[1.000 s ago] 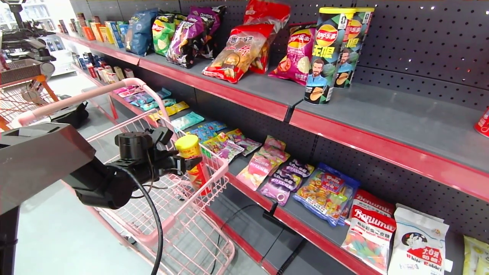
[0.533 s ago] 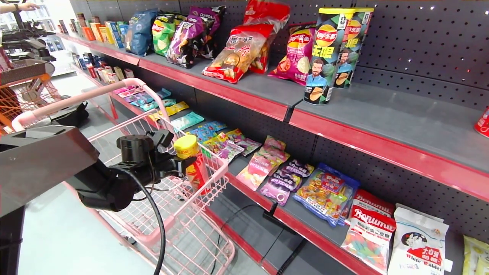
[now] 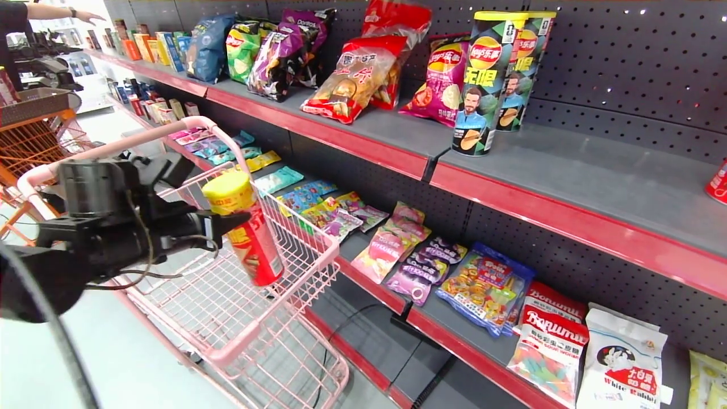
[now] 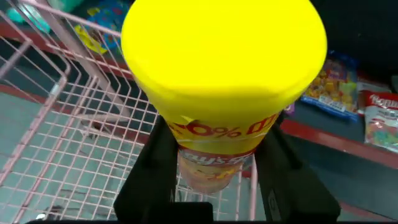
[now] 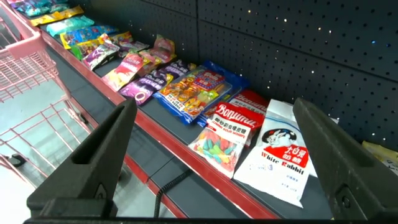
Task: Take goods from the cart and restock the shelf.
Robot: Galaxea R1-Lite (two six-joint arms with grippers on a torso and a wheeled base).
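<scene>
A red chip can with a yellow lid [image 3: 249, 233] hangs tilted above the pink cart [image 3: 326, 245]. My left gripper [image 3: 226, 218] is shut on the can just under the lid. In the left wrist view the yellow lid [image 4: 224, 68] sits close to the camera between the dark fingers [image 4: 146, 174], with the cart's wire floor beneath. My right gripper [image 5: 216, 112] stands open with nothing in it, facing the lower shelf's candy bags [image 5: 199, 90]. The grey upper shelf [image 3: 596, 165] carries two tall chip cans [image 3: 491, 79].
Chip bags [image 3: 352, 74] crowd the upper shelf left of the tall cans; bare shelf lies to their right, up to a red can [image 3: 718, 182] at the edge. Candy bags [image 3: 483, 284] cover the lower shelf. An orange cart [image 3: 34, 142] stands far left.
My left arm has lifted the chip can up out of the cart and back toward me; the can now tilts more.
</scene>
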